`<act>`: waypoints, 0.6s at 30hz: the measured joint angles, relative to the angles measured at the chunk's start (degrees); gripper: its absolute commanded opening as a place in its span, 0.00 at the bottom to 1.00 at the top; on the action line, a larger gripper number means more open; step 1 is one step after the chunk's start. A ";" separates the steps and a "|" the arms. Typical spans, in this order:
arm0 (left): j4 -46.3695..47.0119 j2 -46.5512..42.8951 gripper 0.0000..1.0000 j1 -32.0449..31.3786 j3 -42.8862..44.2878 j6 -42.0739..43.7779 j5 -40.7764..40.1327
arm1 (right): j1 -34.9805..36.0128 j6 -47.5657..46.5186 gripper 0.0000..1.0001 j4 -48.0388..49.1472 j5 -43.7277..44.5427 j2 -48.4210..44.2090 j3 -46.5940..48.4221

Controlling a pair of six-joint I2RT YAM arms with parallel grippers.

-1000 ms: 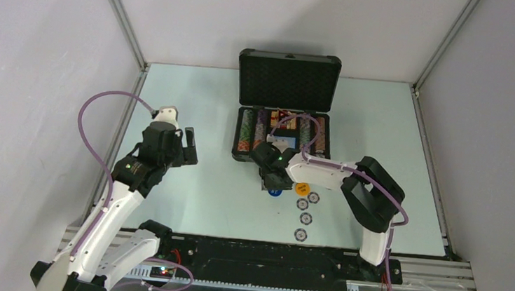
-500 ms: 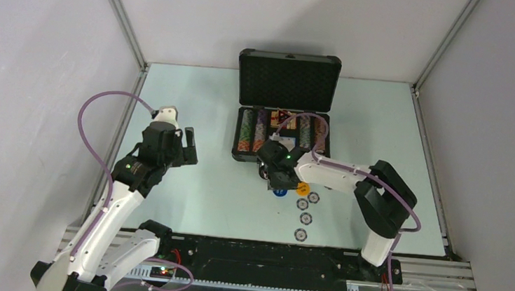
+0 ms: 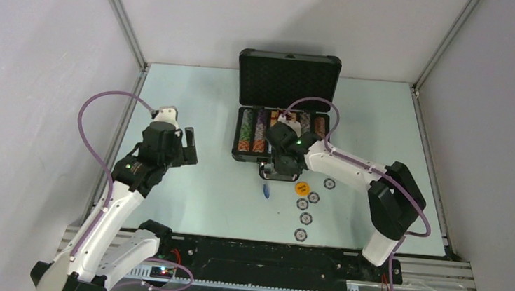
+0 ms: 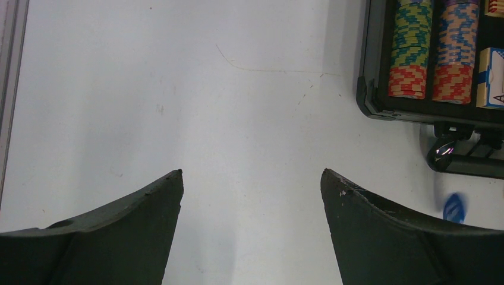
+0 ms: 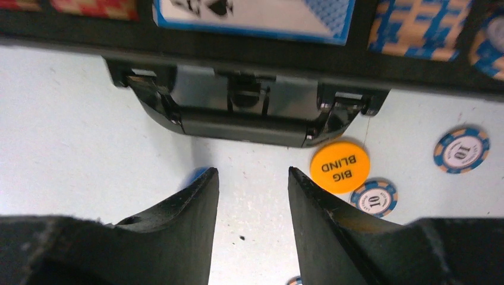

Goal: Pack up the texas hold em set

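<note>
Partly packed: briefcase [image 3: 288, 78] open at table [image 3: 189, 90] far-edge middle, chip rows [image 4: 411, 47] and card box [image 5: 255, 15] stowed. Outstanding, just before its handle [image 5: 243, 122]: Big Blind button [image 5: 340, 165], blue button [image 3: 265, 190], five loose chips [image 3: 303, 204]; right gripper [image 5: 251, 175] parted, empty; left gripper [image 4: 251, 175] spread wide, empty.

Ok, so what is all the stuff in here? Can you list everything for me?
briefcase: one, black, open with the lid standing up, far middle of the table
chip rows: several, striped green, orange, red and purple, inside the briefcase; exact number unclear
card box: one, blue and white, inside the briefcase between the chip rows
loose chips: five, blue, orange and white, on the table in front of the briefcase
orange button: one, says BIG BLIND, just in front of the briefcase
blue button: one, blurred, left of the orange button
table: one, pale
left gripper: open, empty, left of the briefcase
right gripper: open, empty, at the briefcase's front edge
</note>
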 measured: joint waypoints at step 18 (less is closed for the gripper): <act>0.00 0.00 0.91 0.00 -0.02 0.00 0.00 | -1.97 -5.03 0.75 -2.23 -0.57 2.97 10.32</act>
